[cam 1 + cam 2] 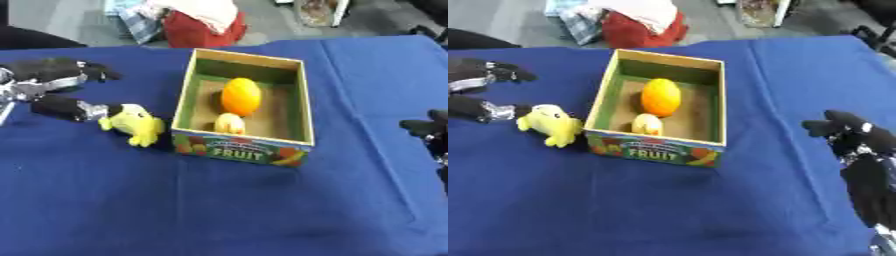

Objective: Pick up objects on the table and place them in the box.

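A cardboard fruit box (183, 97) with a green inside stands open at mid-table. In it lie an orange (241, 96) and a small pale yellow thing (229, 123) near its front wall. A yellow plush toy (136, 123) rests on the blue cloth just left of the box's front corner. My left hand (54, 74) is at the left edge, open, its fingers spread beside the toy and its thumb (68, 108) reaching the toy's left side. My right hand (853, 136) hangs at the right edge, relaxed and open, holding nothing.
A blue cloth (219, 210) covers the table, with wide room in front of the box and to its right. Beyond the far edge lie a red bundle (197, 31) with white fabric on it and other clutter.
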